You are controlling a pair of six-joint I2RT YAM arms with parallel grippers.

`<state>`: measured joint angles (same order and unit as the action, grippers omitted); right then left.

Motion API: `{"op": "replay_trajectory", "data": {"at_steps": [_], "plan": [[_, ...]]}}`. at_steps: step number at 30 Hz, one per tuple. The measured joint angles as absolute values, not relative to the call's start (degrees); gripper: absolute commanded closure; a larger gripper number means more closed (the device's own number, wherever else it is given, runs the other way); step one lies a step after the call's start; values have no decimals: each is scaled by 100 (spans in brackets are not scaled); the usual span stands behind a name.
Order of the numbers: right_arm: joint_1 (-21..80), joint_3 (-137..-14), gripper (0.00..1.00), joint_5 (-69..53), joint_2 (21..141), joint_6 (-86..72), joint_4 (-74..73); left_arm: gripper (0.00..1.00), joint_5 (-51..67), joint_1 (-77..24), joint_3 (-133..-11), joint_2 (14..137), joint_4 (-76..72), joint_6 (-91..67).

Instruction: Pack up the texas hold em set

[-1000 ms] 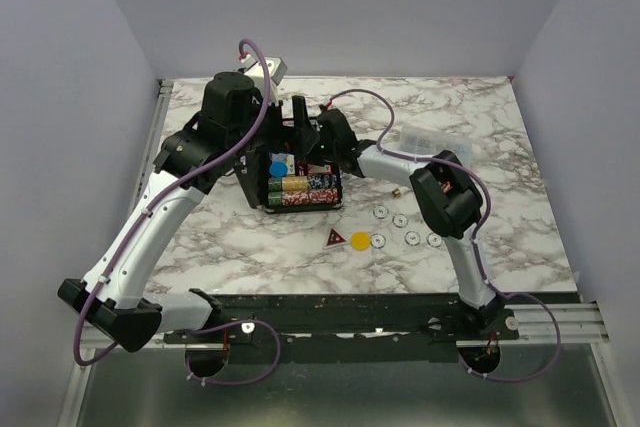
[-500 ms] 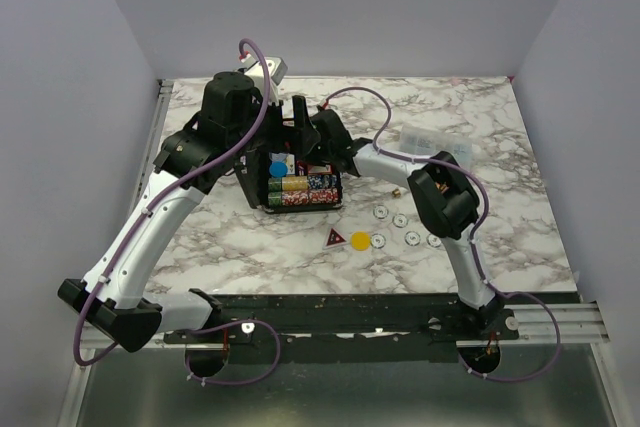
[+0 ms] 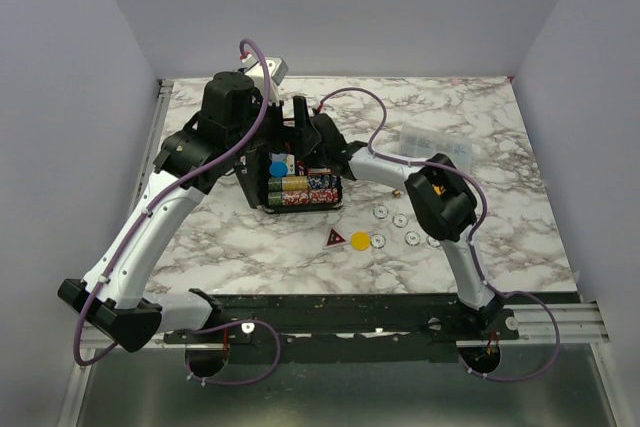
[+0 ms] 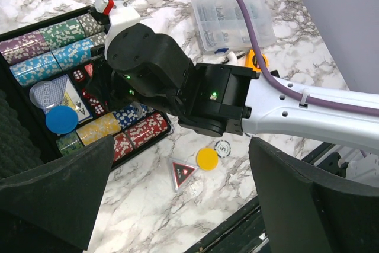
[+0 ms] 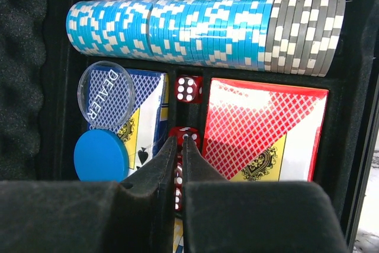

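The case (image 3: pixel 300 206) lies open left of centre on the table (image 3: pixel 500 277). Its chip rows (image 5: pixel 172 31) are filled, and the red deck (image 5: pixel 266 128) and blue deck (image 5: pixel 148 102) are seated side by side with a narrow slot of dice (image 5: pixel 188 88) between them. A blue disc (image 5: pixel 100 155) and a clear dealer button (image 5: pixel 105 94) are laid at the blue deck's left edge.

Not yet packed are the red triangle (image 3: pixel 335 238), the yellow disc (image 3: pixel 360 240) and the white buttons (image 3: pixel 400 219). These are spread on the table just off the case's near edge, trailing toward the right.

The right gripper (image 5: pixel 179 140) is held inside the case directly over the dice slot. Its fingers are drawn almost together, so that only a slit shows, lined up with the slot's length; nothing is seen in the slit. The left gripper (image 4: pixel 180 140) hangs by the far left side of the case, spread wide and empty.

The loose pieces are judged to be nearer the right arm, which would have to be lifted out and drawn toward its base to reach them.
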<state>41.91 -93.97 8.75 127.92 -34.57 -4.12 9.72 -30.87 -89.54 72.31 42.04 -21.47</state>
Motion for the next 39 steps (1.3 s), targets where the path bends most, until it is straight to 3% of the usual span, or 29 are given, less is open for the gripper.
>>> {"op": "replay_trajectory", "data": {"at_steps": [6,21,30,39], "plan": [[4235,-9397,99,1055,12781,-3424,-410,5,980,-3087,-8954,7231,4202,-2147],[4191,-9188,96,1205,12672,-3076,-292,5,1066,-3089,-8947,7238,4163,-2150],[4189,-8976,75,1105,12490,-3000,-222,5,1114,-3089,-8947,7260,4165,-2150],[4189,-8962,65,775,12473,-3024,-158,5,1118,-3089,-8947,7260,4163,-2150]]}}
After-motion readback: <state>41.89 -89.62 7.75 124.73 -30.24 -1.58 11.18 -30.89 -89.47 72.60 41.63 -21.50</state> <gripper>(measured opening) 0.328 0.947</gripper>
